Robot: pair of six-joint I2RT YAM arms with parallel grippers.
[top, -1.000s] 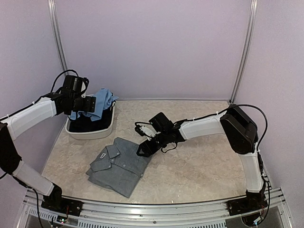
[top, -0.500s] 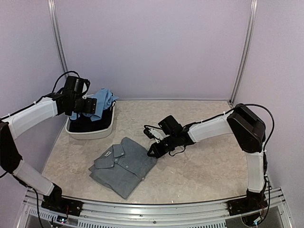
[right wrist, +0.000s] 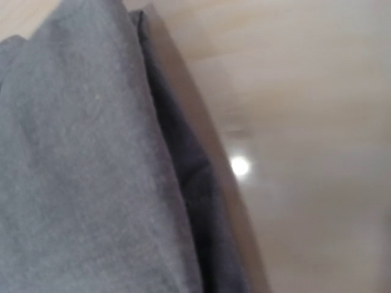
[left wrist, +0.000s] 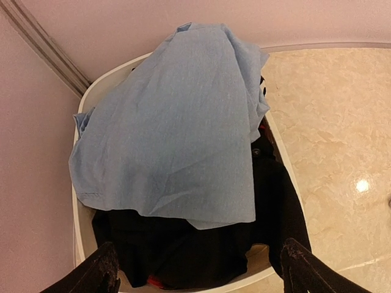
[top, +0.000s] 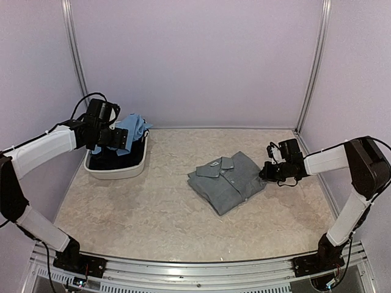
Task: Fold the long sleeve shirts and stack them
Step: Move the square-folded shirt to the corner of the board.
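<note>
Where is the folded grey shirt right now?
Top view: the grey shirt lies on the table right of centre, its right edge at the right gripper, far from the white tub.

Grey collared cloth shirt [top: 229, 182]: folded into a compact rectangle, collar and button placket facing up, lying flat and at an angle on the marbled tabletop [top: 153, 207], right of centre. Light blue cloth shirt [left wrist: 177, 122]: unfolded, draped loosely over the far end of the white plastic tub [left wrist: 77, 226]. Black cloth shirt [left wrist: 201, 250]: crumpled inside the tub, beneath the blue one.
</note>
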